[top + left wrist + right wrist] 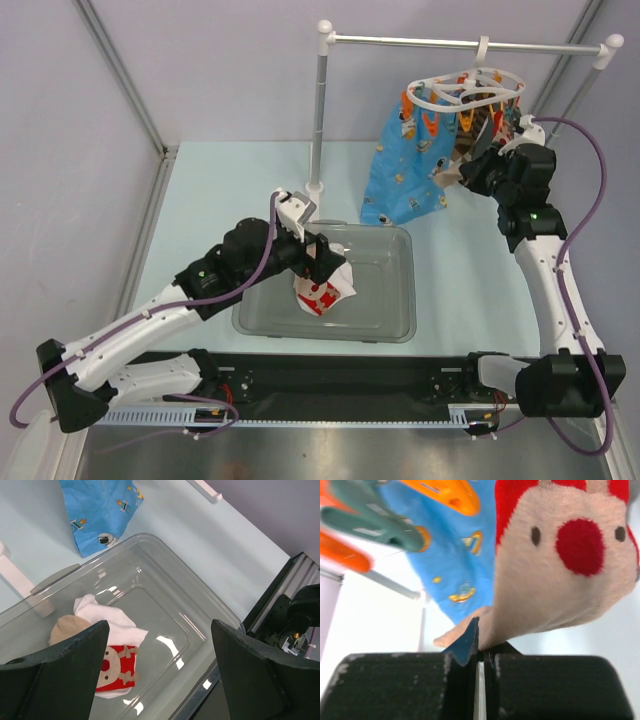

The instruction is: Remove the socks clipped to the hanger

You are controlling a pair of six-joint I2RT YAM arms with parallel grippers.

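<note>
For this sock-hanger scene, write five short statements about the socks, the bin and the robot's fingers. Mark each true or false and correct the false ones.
1. The left arm's fingers stand open above the bin. True.
2. The bin holds nothing. False: a red-and-white sock lies in it.
3. The right arm's fingers are shut on the edge of a red-nosed sock. True.
4. The blue sock lies in the bin. False: it hangs from the hanger.
5. The hanger lies on the table. False: it hangs from the rail.
</note>
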